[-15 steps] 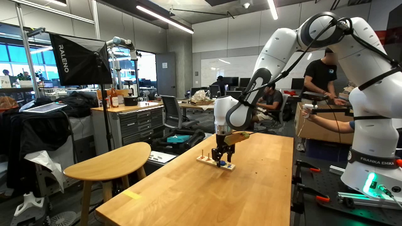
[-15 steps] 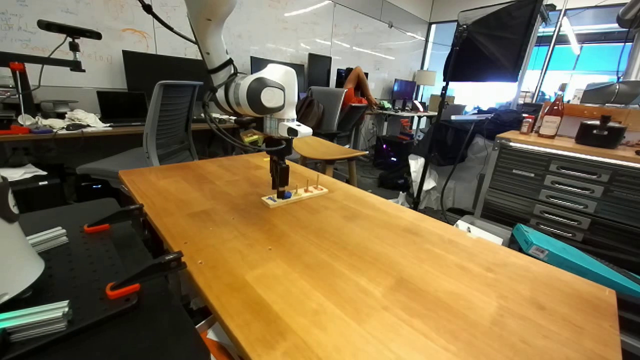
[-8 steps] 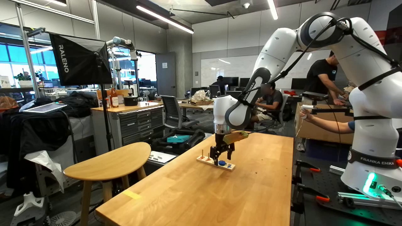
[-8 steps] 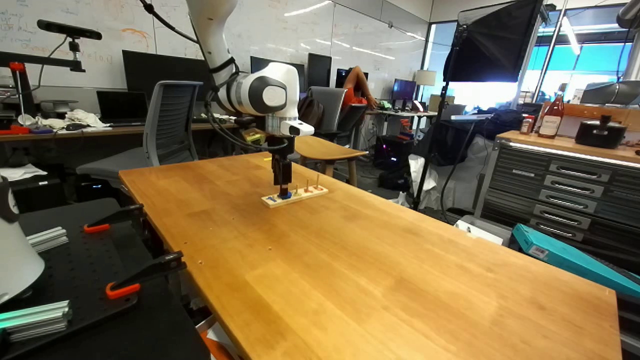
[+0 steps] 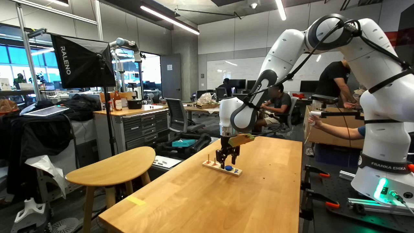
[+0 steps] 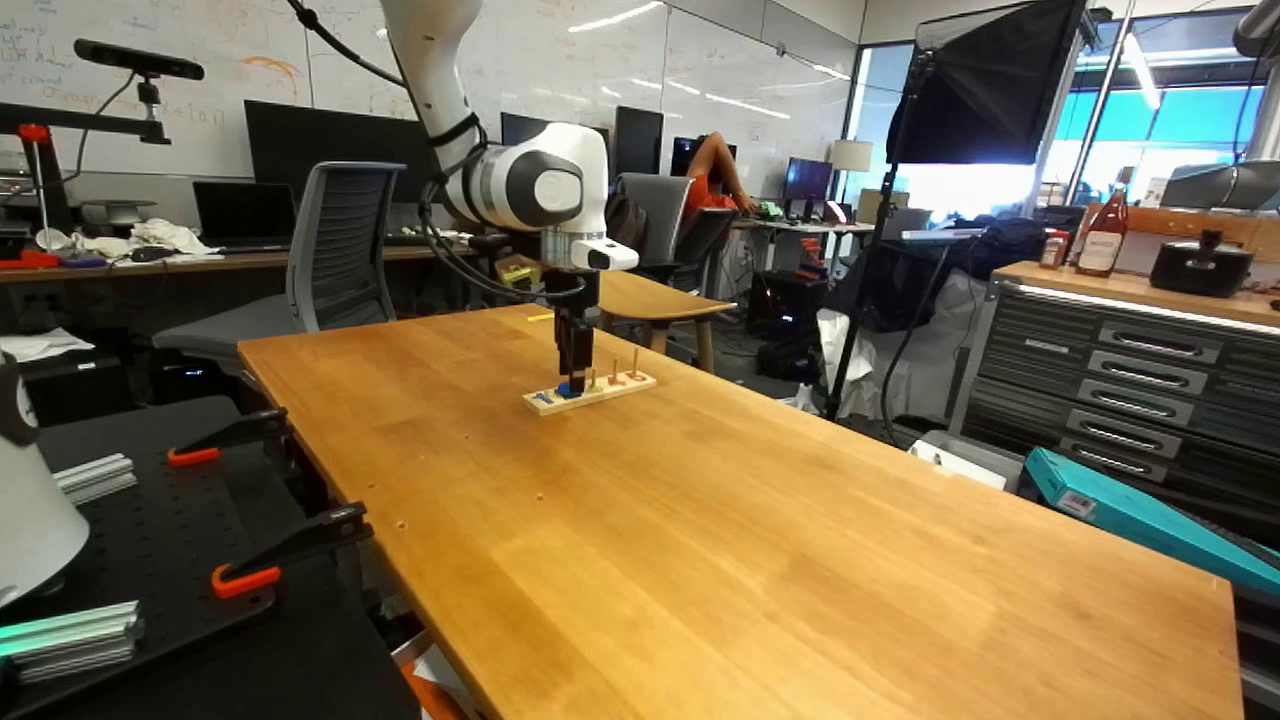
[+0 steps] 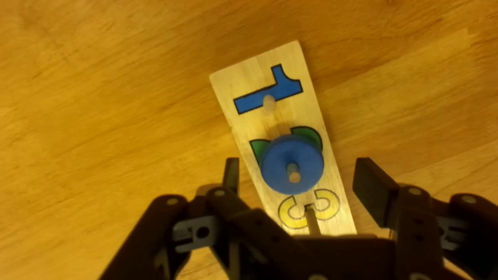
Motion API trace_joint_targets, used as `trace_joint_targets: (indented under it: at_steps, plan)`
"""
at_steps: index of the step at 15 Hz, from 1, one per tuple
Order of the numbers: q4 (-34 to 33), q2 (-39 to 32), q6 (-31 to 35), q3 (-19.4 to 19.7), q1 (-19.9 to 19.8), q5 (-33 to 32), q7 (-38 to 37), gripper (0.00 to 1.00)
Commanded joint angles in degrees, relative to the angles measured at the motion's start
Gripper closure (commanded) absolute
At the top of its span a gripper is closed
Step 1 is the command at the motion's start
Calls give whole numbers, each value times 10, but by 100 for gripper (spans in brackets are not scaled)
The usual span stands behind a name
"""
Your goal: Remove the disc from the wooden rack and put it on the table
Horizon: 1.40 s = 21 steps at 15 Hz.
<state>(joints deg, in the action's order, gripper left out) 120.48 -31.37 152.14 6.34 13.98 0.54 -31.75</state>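
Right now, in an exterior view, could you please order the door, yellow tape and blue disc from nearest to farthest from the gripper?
1. Blue disc: on the wooden rack, by the gripper.
2. Yellow tape: on the table, lower left.
3. Door: background, beyond the table.

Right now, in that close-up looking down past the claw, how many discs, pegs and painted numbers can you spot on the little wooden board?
Blue disc: 1
Pegs: 3, one poking up through the disc
Painted numbers: 3, the green one partly covered by the disc
Total seen in the wrist view: 7
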Motion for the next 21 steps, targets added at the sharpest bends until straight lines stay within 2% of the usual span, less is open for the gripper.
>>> trace_joint_targets:
  at_steps: [1, 2, 3, 4, 5, 6, 11, 15, 21]
  plan:
    - [-22, -19, -9, 6, 0, -1, -8, 7]
    - [-22, -21, -9, 7, 0, -2, -8, 4]
    - [-23, -23, -8, 8, 0, -3, -7, 15]
    - [-23, -24, -8, 8, -1, -3, -7, 34]
    - [-24, -25, -7, 6, -2, -1, -5, 34]
    - [-24, -26, -7, 6, -3, -1, -5, 41]
    - [-27, -23, -11, 7, -2, -1, -5, 81]
    - [-20, -9, -18, 7, -2, 0, -5, 82]
    - [-12, 56, -48, 9, -17, 0, 0, 82]
